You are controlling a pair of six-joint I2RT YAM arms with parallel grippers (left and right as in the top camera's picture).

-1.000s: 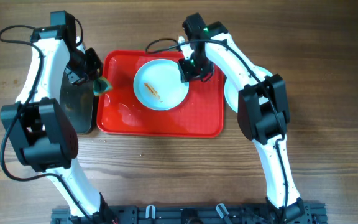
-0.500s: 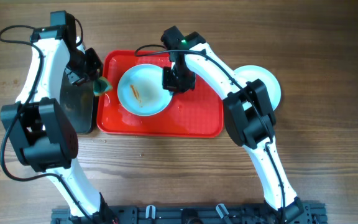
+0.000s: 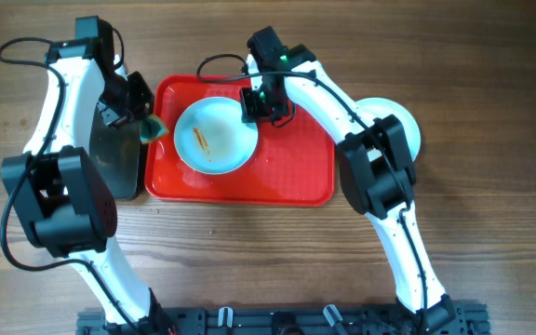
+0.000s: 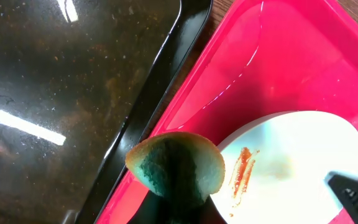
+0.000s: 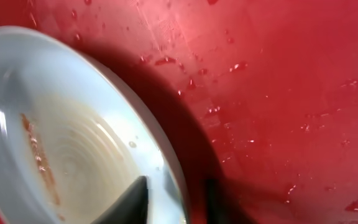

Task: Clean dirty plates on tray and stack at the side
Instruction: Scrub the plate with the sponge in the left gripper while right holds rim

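A white plate [image 3: 214, 137] with an orange-brown smear lies on the left part of the red tray [image 3: 291, 172]. My right gripper [image 3: 253, 102] is closing on the plate's right rim; the right wrist view shows the plate [image 5: 61, 155] with one finger inside and one outside the rim over the wet tray [image 5: 278, 93]. My left gripper [image 3: 149, 124] is shut on a green sponge [image 4: 176, 163] at the tray's left edge, just left of the plate [image 4: 297, 158]. Another white plate [image 3: 408, 126] lies on the table right of the tray, partly hidden by the right arm.
A glossy black tray [image 3: 114, 158] lies left of the red tray and also shows in the left wrist view [image 4: 61, 81]. Wood table surrounds both. The right arm crosses over the red tray's upper right corner.
My right gripper has dragged the smeared plate leftward across the red tray toward the sponge. The plate beside the tray has come more into view. The left arm has not moved.
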